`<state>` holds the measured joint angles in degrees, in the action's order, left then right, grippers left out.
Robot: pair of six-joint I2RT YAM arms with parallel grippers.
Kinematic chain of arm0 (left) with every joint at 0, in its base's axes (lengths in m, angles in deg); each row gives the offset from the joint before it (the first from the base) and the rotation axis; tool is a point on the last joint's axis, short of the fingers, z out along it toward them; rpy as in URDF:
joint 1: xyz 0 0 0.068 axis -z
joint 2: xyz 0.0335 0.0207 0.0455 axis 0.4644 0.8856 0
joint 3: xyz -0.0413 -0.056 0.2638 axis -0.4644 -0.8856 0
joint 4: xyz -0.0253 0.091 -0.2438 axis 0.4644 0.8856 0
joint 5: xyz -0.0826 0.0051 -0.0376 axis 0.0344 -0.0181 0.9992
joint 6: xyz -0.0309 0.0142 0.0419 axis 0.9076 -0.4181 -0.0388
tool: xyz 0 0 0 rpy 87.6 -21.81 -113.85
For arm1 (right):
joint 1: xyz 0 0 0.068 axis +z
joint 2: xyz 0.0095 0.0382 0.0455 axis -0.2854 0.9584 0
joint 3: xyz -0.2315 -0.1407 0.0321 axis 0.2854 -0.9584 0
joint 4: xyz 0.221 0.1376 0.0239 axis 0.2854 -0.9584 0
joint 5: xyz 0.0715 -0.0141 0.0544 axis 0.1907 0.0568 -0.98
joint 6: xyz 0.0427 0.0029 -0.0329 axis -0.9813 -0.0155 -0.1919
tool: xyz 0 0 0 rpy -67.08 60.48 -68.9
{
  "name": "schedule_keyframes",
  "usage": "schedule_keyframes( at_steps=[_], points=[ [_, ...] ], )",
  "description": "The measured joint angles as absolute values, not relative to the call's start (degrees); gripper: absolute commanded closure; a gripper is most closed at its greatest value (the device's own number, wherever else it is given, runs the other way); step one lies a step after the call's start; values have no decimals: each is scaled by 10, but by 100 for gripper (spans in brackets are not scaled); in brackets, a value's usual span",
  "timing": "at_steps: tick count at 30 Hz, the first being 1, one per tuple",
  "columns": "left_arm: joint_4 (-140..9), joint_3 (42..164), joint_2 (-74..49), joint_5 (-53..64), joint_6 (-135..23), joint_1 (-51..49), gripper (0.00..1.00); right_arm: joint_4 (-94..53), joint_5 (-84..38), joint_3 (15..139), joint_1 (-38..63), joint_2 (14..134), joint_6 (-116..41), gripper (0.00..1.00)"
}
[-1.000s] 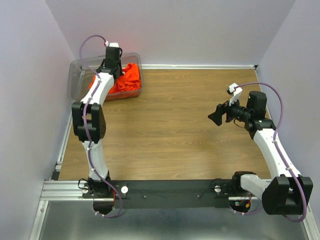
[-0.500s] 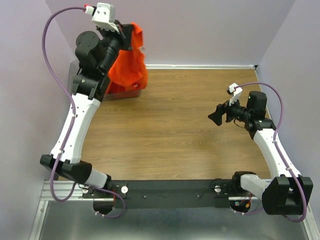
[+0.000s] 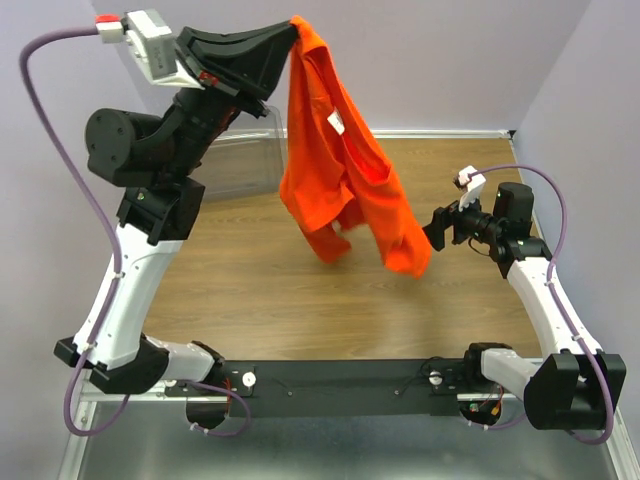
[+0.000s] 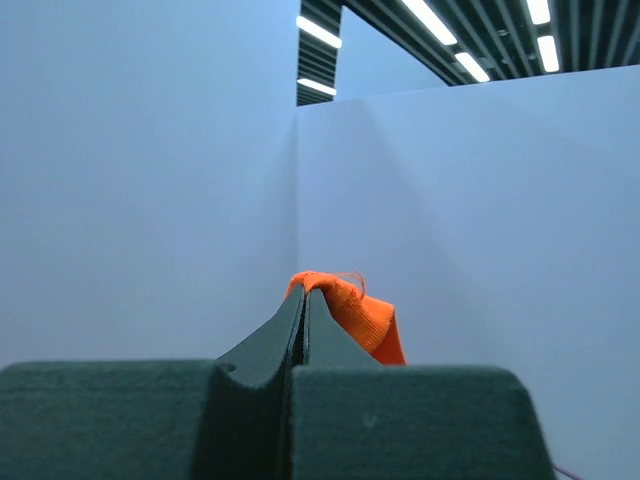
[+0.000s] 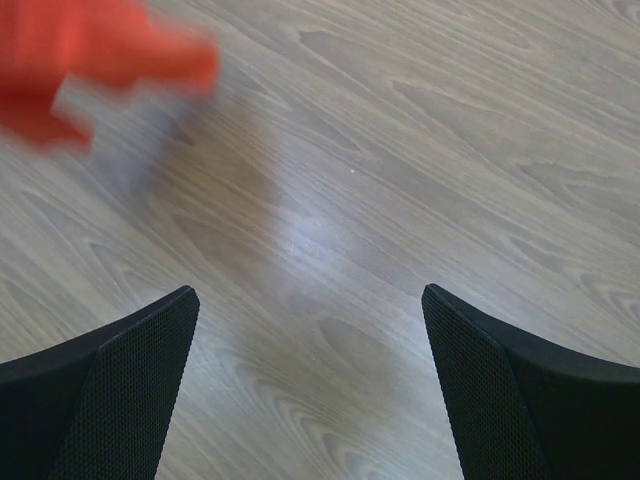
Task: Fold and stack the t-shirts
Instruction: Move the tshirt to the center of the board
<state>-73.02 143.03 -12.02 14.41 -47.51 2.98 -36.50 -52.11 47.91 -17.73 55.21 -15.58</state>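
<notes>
The left tool is raised high, up and to the right of the clear plastic bin, with its jaws pressed together on a bunched edge of the orange t-shirt. The left wrist view shows a fold of orange fabric pinched at the very tip of the jaws, poking out above and to the right of them. From this grip the garment hangs free, unfolded and twisted, falling down and rightward away from the bin, its small white neck tag visible partway down. The lower edge ends over the wooden bench, right of the bin and well apart from it; whether it touches the surface cannot be told from above. The right tool, far to the right of the bin, has its jaws spread wide and holds nothing. In the overhead view the shirt's lowest corner overlaps it, while the right wrist view shows blurred orange fabric in the upper left corner and bare wood between the jaws
</notes>
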Motion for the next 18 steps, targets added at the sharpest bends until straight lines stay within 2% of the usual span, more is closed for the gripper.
schedule_keyframes(
  at_steps=[8, 18],
  points=[
    [-743, 1363, -90, 164, -463, 59, 100, -365, -482, 479, -178, 552, -155, 0],
    [-760, 1063, -48, 157, -485, 61, 100, -365, -461, 479, -178, 552, -155, 0]
  ],
)
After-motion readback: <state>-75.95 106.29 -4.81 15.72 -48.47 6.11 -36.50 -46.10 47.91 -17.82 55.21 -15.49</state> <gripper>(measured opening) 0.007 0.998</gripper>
